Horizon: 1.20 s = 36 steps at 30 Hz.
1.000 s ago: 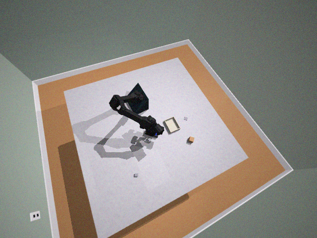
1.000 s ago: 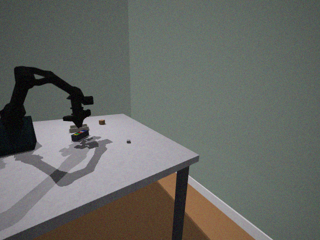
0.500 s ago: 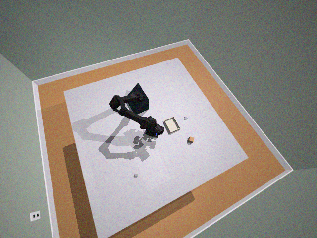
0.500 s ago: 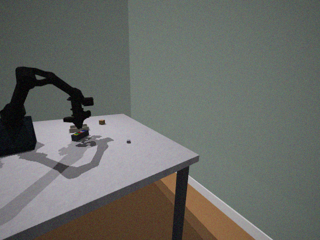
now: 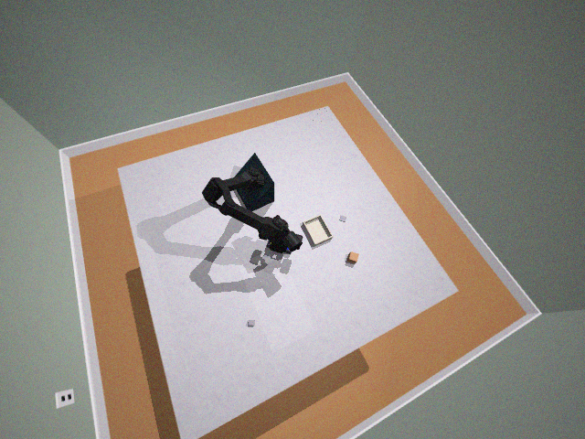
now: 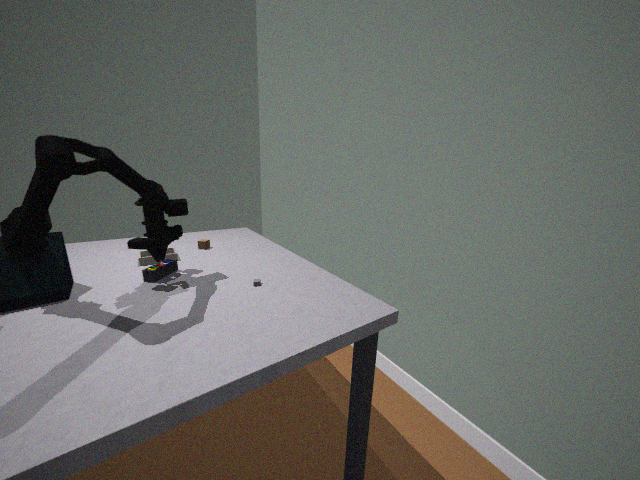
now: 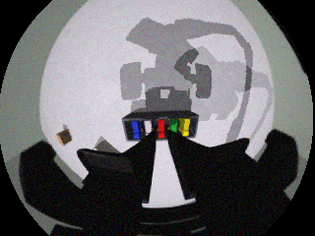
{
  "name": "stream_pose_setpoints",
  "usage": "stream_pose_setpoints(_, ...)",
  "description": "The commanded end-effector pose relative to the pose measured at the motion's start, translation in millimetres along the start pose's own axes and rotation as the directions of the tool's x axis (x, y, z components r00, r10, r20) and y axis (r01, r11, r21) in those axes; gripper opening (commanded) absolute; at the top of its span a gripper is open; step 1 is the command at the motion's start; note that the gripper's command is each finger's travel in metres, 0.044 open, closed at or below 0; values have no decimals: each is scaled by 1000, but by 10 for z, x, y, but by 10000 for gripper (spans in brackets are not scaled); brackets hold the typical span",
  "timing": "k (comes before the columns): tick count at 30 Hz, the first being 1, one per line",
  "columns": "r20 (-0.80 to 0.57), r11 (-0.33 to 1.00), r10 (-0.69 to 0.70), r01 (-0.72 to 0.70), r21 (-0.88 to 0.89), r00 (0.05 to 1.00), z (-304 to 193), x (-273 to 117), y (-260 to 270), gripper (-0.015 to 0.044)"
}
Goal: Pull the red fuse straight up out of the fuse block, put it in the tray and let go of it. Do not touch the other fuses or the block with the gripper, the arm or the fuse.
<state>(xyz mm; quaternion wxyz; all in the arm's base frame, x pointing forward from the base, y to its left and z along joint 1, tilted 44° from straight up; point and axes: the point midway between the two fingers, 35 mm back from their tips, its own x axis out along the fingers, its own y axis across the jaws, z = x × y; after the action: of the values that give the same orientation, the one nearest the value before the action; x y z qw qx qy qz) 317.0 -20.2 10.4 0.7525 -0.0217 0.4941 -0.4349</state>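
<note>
Three views: top, exterior, wrist.
Top: gripper (image 5: 289,245) hides the fuse block; tray (image 5: 316,230) just beside, mid-counter (image 5: 377,293).
Exterior: gripper (image 6: 156,254) poised just above fuse block (image 6: 159,270).
Wrist: red fuse (image 7: 160,126) seated in block (image 7: 157,128); fingers narrowly apart, gripping nothing.
</note>
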Motion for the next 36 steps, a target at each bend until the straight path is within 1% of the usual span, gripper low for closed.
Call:
stream_pose_setpoints(1,1,1000,-5,5,-5,1000,-7,53,-10,74)
stream_pose_setpoints(27,2,1000,-6,6,-5,1000,-8,187,-12,74)
stream_pose_setpoints(36,-1,1000,-3,3,-2,1000,-10,175,-9,14)
